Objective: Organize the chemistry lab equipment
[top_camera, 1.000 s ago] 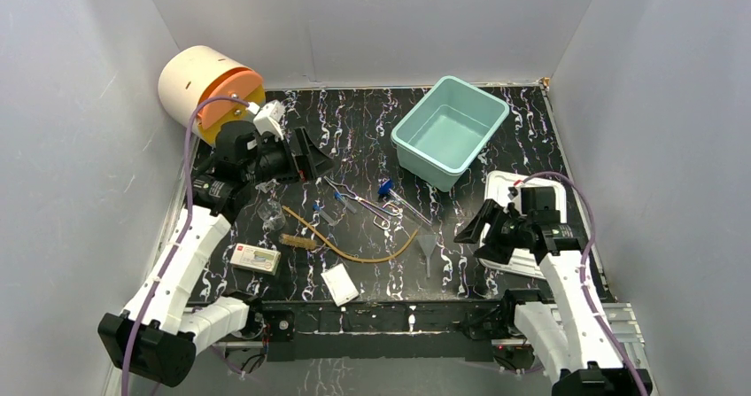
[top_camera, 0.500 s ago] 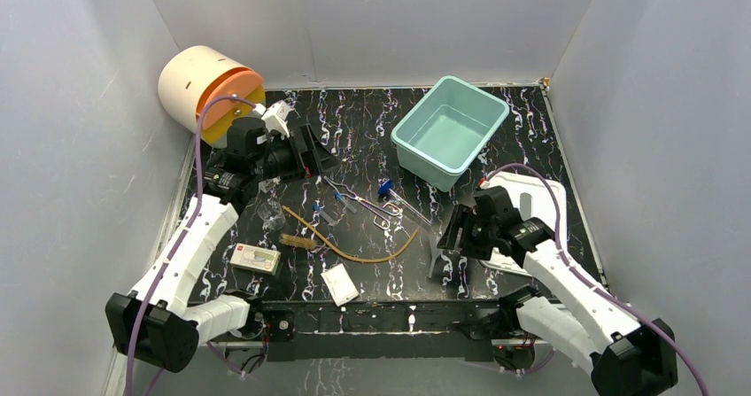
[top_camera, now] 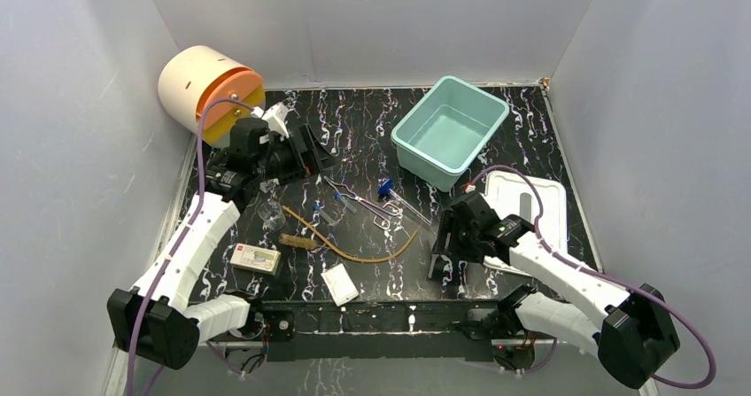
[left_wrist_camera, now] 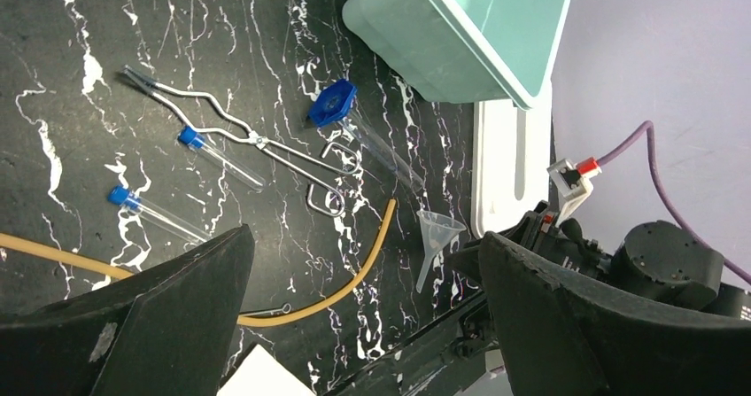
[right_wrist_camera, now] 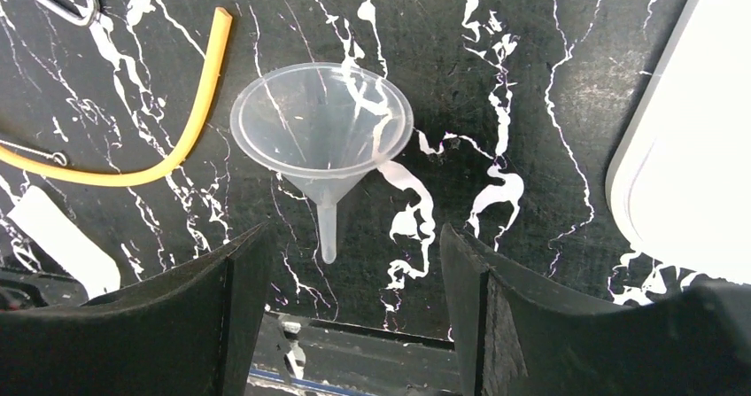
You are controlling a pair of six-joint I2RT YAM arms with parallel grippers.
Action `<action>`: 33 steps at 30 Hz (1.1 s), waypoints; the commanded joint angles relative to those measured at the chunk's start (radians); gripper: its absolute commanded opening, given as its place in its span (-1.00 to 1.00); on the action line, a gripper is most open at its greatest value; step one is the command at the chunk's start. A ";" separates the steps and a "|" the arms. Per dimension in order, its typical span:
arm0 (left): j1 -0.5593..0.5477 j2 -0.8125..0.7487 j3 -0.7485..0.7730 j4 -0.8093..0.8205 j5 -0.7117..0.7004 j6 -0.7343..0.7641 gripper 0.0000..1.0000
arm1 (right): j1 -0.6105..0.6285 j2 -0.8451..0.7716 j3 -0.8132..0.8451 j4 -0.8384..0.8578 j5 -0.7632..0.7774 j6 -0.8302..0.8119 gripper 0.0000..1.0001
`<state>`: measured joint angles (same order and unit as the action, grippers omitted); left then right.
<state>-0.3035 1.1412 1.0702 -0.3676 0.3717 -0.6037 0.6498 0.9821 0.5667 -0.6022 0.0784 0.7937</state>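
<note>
At the near edge of the bench, right of centre, the right gripper (right_wrist_camera: 352, 245) hung with its jaws spread wide over the clear funnel (right_wrist_camera: 321, 135). The funnel lay on its side with its stem pointing at the near edge. The stem's tip sat just short of the gap between the two fingers, and neither finger appeared to touch it.

Judged from the scene, the sorting had barely begun. The teal tub (left_wrist_camera: 416, 50) at the far edge stood with nothing inside it. The tongs (top_camera: 359, 199), the blue-capped tubes (left_wrist_camera: 142, 205), the tan rubber tube (top_camera: 354, 252), the brush (top_camera: 297, 241) and the small beakers (top_camera: 270, 212) lay scattered across the middle. The white packet (top_camera: 339, 283) lay by the near edge.

The left gripper (top_camera: 310, 157), its jaws also parted and holding nothing, hovered toward the far left corner, well apart from the funnel.

The flat white lid (top_camera: 531, 201) lay along the right edge, just beside the right arm.
</note>
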 commanded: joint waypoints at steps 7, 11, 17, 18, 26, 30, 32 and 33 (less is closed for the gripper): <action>-0.005 0.054 -0.039 -0.125 -0.070 -0.094 0.54 | 0.142 0.081 0.150 -0.070 0.175 0.111 0.42; -0.004 0.065 -0.048 -0.144 -0.096 -0.123 0.47 | 0.219 0.123 0.120 -0.045 0.234 0.177 0.40; -0.004 0.063 -0.063 -0.144 -0.083 -0.125 0.47 | 0.248 0.085 0.029 0.052 0.242 0.193 0.28; -0.005 0.062 -0.066 -0.145 -0.081 -0.126 0.47 | 0.250 0.082 0.014 0.072 0.236 0.184 0.25; -0.005 0.056 -0.074 -0.144 -0.070 -0.138 0.49 | 0.287 0.194 0.030 0.107 0.235 0.153 0.21; -0.005 0.048 -0.079 -0.145 -0.067 -0.143 0.51 | 0.301 0.263 0.053 0.103 0.252 0.145 0.03; -0.004 0.043 -0.082 -0.145 -0.066 -0.145 0.51 | 0.306 0.289 0.061 0.094 0.255 0.145 -0.12; -0.005 0.039 -0.082 -0.146 -0.066 -0.143 0.52 | 0.309 0.299 0.066 0.090 0.258 0.143 -0.22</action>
<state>-0.3035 1.2175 1.0008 -0.4950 0.2821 -0.7414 0.9455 1.2388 0.6018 -0.5179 0.3016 0.9375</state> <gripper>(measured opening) 0.753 0.461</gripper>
